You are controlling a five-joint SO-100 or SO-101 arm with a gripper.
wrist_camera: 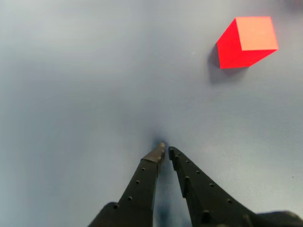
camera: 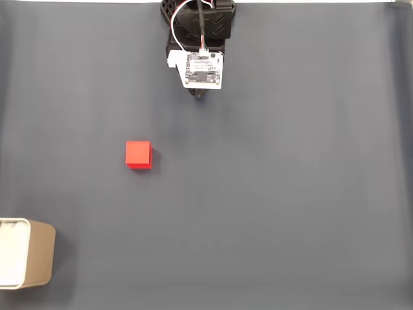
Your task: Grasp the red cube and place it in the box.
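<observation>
Grey mat [camera: 290, 194] — tool [wrist_camera: 165, 150] seemingly closed, empty.

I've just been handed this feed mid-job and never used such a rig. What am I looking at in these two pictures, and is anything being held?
It is a small robot arm on a dark grey table mat. The fixed view looks straight down, with the arm at the top edge. The wrist view rides on the arm, looking past its pincer, whose two black fingers nearly meet and hold nothing. The red cube sits loose on the mat, up and to the right in the wrist view. The box, tan with a white inside, stands at the lower left corner of the fixed view.
</observation>
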